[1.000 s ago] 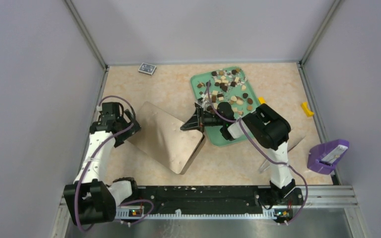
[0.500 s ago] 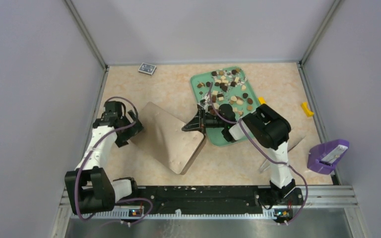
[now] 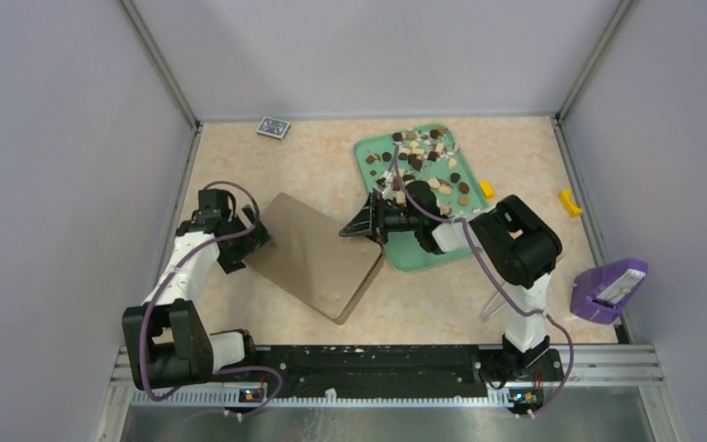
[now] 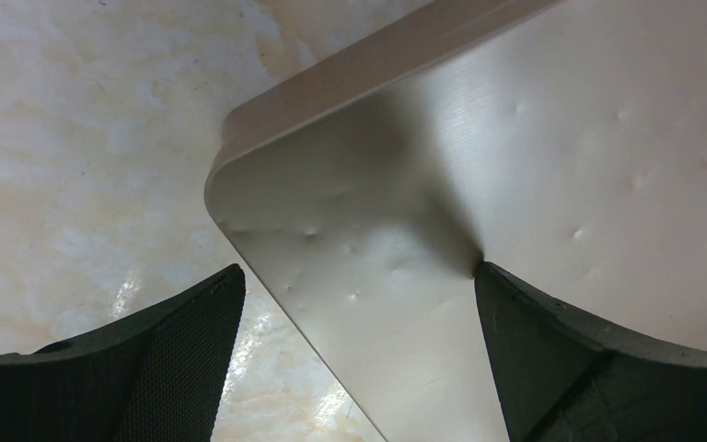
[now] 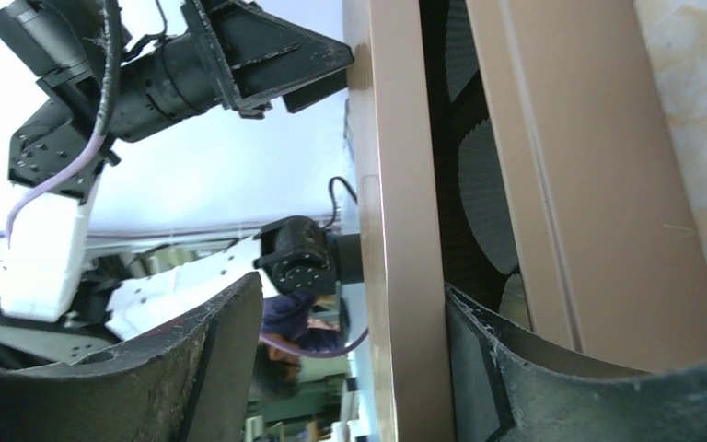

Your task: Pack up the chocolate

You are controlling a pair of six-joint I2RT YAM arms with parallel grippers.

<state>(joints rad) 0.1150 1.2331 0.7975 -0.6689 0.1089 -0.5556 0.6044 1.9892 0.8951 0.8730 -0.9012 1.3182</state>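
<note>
Top view: dark, tan and cream chocolate pieces (image 3: 421, 158) scattered on green plastic tray (image 3: 423, 256), far centre-right. Flat bronze metal box (image 3: 318, 256) just beside tray.
Left wrist: left gripper (image 4: 357, 276) spread wide, box corner between fingers.
Right wrist: right gripper (image 5: 350, 304) parted, straddling box edge, gap on one side.

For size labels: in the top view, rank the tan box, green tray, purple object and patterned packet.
1. tan box and green tray: look alike, not ranked
2. purple object
3. patterned packet
</note>
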